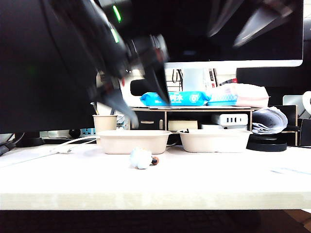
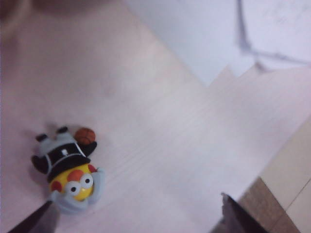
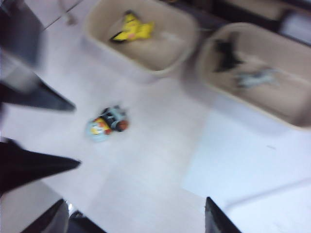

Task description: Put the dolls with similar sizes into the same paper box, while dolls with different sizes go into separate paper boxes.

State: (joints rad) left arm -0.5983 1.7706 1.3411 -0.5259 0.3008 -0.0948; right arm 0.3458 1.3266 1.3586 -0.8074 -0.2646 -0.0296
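On the pale wooden table a rounded pale blue-white doll with a yellow face, black-and-white top and a brown-orange ball at one end lies on its back, in front of the near wall of the left of two shallow off-white pulp paper boxes and apart from it. The left box and the right box stand side by side with a narrow gap between them, farther back on the table. The right wrist view looks down into both: a yellow-and-black pointed doll lies in one box, and a thin dark grey doll lies in the other box beside a pale grey blurred shape that cannot be made out. A beige cylindrical cup stands just left of the left box. The left gripper, dark and motion-blurred, hangs above the left box and the lying doll, touching neither; in its wrist view its two dark fingertips stand wide apart with nothing between them, and the doll lies on the table close to one tip. The right gripper shows its fingertips spread wide and empty above the table, with the doll lying beyond them.
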